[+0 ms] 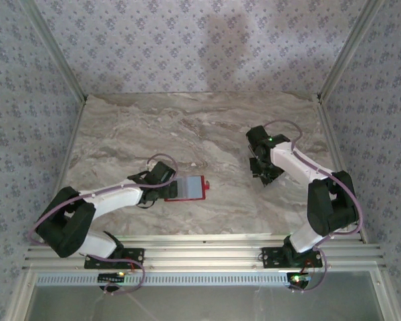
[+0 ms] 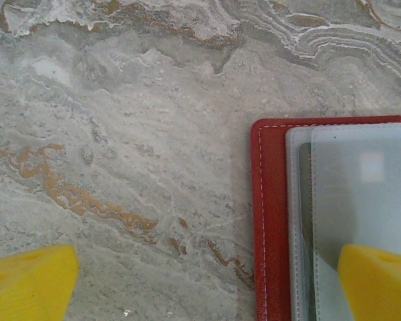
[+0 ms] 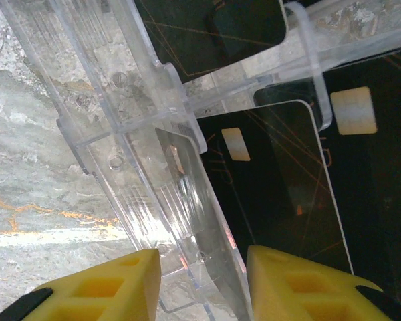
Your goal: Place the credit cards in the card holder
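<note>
The card holder (image 1: 187, 189) lies open on the marble, red outside (image 2: 269, 221) with grey-silver sleeves (image 2: 361, 194) inside. My left gripper (image 1: 167, 182) hovers at its left edge, open wide (image 2: 207, 287); one yellow finger (image 2: 377, 284) is over the grey sleeve, the other (image 2: 27, 281) over bare marble. The credit cards, black with a pale patch, sit in a clear plastic rack (image 3: 140, 154): one (image 3: 281, 194) in front, one (image 3: 214, 33) behind, one (image 3: 377, 174) to the right. My right gripper (image 3: 204, 281) is low over the rack (image 1: 264, 170), jaws partly apart, straddling a clear rail beside the front card.
Aluminium frame rails (image 1: 200, 251) run along the near edge and posts stand at the back corners. Patterned walls enclose the marble table (image 1: 200, 134). Bare marble lies between the card holder and the rack.
</note>
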Controlling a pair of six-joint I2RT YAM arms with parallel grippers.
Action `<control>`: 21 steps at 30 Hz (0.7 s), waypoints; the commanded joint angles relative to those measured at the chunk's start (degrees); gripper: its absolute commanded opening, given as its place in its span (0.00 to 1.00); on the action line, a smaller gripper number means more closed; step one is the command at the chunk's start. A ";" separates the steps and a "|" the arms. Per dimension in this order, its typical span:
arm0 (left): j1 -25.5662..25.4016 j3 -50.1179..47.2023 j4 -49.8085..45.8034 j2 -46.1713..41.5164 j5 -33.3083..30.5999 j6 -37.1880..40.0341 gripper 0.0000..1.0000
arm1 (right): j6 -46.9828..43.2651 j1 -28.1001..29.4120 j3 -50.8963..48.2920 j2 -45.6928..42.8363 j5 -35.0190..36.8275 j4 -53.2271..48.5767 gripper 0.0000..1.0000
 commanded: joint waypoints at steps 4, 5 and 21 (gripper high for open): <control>-0.06 1.17 -1.24 0.94 -0.92 -0.22 1.00 | -0.83 -0.33 -0.06 -0.93 -0.26 -0.53 0.34; -0.01 1.17 -1.22 0.94 -0.90 -0.14 1.00 | -0.77 -0.37 -0.15 -0.95 -0.15 -0.49 0.33; -0.03 1.20 -1.31 0.92 -0.72 -0.28 1.00 | -2.24 -0.62 0.05 -1.21 -0.92 -1.01 0.04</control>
